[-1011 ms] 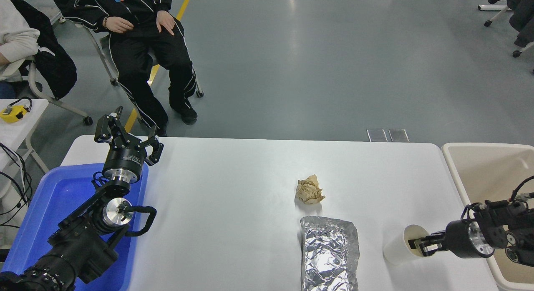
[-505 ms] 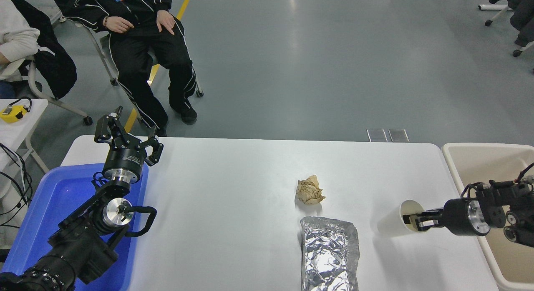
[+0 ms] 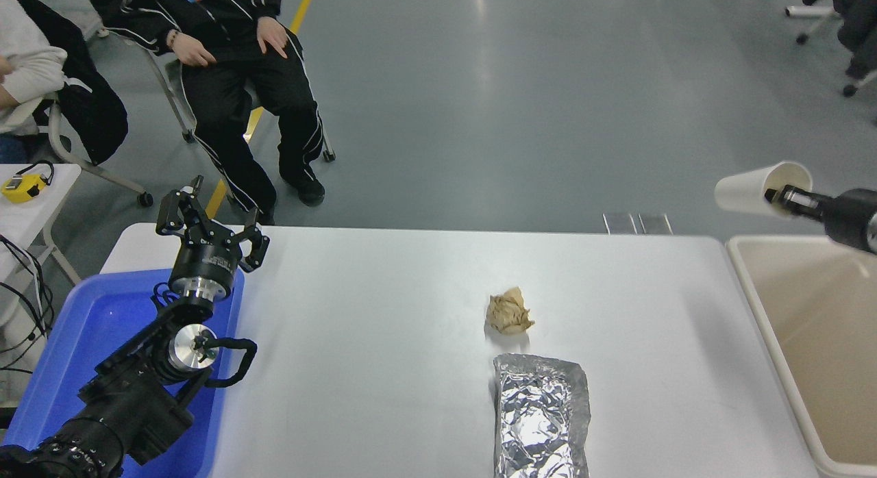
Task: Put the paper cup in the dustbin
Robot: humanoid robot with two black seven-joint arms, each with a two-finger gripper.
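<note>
We have the paper cup (image 3: 750,188) lifted high at the right edge, tipped on its side with the mouth toward the right tool (image 3: 781,195), which pinches the rim, one finger inside the mouth and one apparently outside; the cup hangs just short of the dustbin (image 3: 743,259), about level with its far left corner, not yet clearly over the opening.

From here, we judge the main risk to be an early release; the cup sits near the bin's left rim, so letting go now could bounce it off the rim onto the surface (image 3: 384,341) or the floor; the rim pinch is also thin, and a light cup may slip or crush in a quick swing.

Compared with half a second ago, the cup has risen from just above the surface to well above it and moved farther back and to the right; the arm has swung up out of the bin area; the crumpled brown paper (image 3: 508,311), the foil pack (image 3: 541,416) and the parked left tool (image 3: 211,231), fingers spread over the blue tub (image 3: 82,327), are unchanged.
</note>
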